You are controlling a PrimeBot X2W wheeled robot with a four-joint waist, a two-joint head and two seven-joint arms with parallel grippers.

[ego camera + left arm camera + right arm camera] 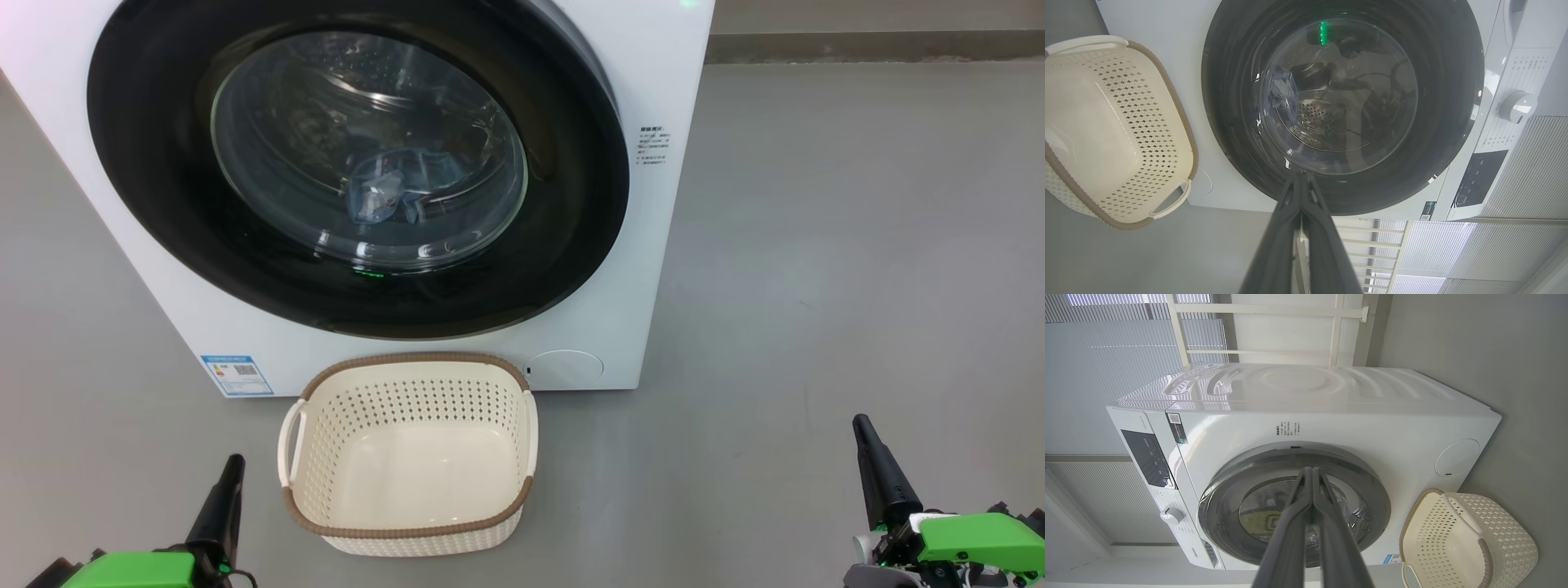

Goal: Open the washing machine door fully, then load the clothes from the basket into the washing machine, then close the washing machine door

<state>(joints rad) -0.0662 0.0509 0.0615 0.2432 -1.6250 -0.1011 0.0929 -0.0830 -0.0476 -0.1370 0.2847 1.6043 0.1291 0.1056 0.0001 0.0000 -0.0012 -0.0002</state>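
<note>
The white washing machine (645, 204) stands ahead with its black-rimmed round door (163, 196) shut against the front. Through the glass bowl, light blue clothes (384, 192) lie inside the drum. The cream basket (408, 453) with a brown rim sits on the floor just before the machine, with nothing in it. My left gripper (233, 465) is at the lower left, shut and holding nothing, beside the basket's left handle. At the lower right, well clear of the basket, my right gripper (861, 425) is shut with nothing in it. The wrist views show the left gripper (1300, 175) and right gripper (1312, 470) with fingers pressed together.
Grey floor (816, 245) spreads to the right of the machine and around the basket. A blue sticker (237, 376) marks the machine's lower left front. The control panel and knob (1517, 107) run along the machine's top. White rails and blinds (1126, 355) stand behind it.
</note>
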